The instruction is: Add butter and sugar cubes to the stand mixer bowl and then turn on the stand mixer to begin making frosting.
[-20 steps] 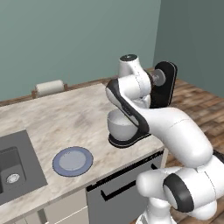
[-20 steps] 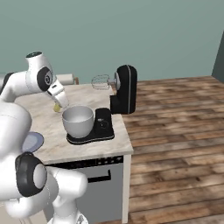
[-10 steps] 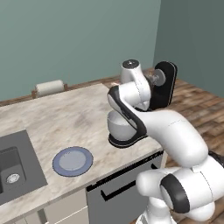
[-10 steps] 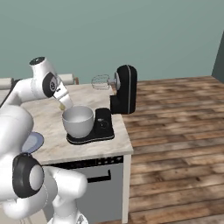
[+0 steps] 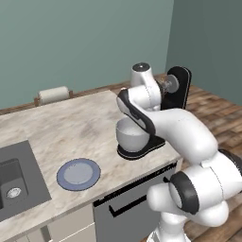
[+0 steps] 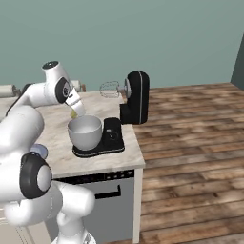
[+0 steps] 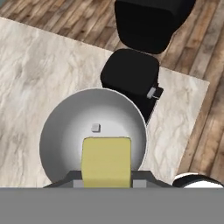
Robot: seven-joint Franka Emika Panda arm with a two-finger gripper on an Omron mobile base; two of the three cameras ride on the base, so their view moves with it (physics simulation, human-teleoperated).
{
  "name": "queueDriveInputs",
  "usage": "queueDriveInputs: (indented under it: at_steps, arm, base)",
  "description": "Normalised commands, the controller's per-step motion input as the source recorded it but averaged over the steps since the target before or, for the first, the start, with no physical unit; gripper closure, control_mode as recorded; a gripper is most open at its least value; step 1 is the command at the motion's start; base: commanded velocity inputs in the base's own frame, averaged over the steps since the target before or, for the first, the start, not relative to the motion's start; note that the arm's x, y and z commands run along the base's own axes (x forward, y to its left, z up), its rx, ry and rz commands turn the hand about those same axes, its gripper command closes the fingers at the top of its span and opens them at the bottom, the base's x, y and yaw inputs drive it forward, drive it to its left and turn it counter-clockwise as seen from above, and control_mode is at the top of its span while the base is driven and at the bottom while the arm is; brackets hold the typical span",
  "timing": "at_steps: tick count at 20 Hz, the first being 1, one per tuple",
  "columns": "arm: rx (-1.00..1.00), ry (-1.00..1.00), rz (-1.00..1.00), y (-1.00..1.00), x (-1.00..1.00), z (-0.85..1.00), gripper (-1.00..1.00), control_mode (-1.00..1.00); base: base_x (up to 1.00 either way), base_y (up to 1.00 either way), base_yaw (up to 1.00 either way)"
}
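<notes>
- Kitchen: teal walls, wood plank floor, marble-look bench (image 5: 71, 132) with a sink (image 5: 14, 182) at its left end and a paper towel roll (image 5: 53, 94) at the back.
- stand mixer (image 6: 133, 102) sits at the bench's right end, head tilted back, whisk (image 6: 109, 89) sticking out sideways, clear of the bowl.
- stand mixer bowl (image 6: 85, 132) sits upright on the mixer's flat black base, mouth open upward.
- Bowl contents: one sugar cube (image 7: 94, 127) on the bottom in the hand view. Can't see a second cube.
- butter (image 7: 106, 161) is gripped in the gripper (image 6: 76, 110); jaws partly closed on its two sides.
- In the hand view the butter's yellow face points up at the hand camera, long axis appears to run along the jaws' pointing direction; exact length hidden.
- Butter hangs above the bowl's near rim, not touching the bowl.
- Blue-grey plate (image 5: 78, 173) lies flat on the bench between sink and mixer, nothing on it.
</notes>
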Motion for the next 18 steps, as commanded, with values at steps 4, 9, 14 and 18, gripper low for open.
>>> queueDriveInputs:
  at_steps: [4,9,14,18]
  arm:
    - [0.0,0.01,-0.02,0.0,0.18,-0.33,1.0,-1.0]
    - [0.0,0.03,-0.02,0.0,0.25,-0.4,1.0,-1.0]
    - [0.0,0.04,-0.01,0.0,0.24,-0.41,1.0,-1.0]
    - [0.0,0.05,-0.01,0.0,0.19,-0.41,1.0,-1.0]
  base:
    - [0.0,0.0,0.0]
    - [0.0,0.0,0.0]
    - [0.0,0.0,0.0]
    - [0.0,0.0,0.0]
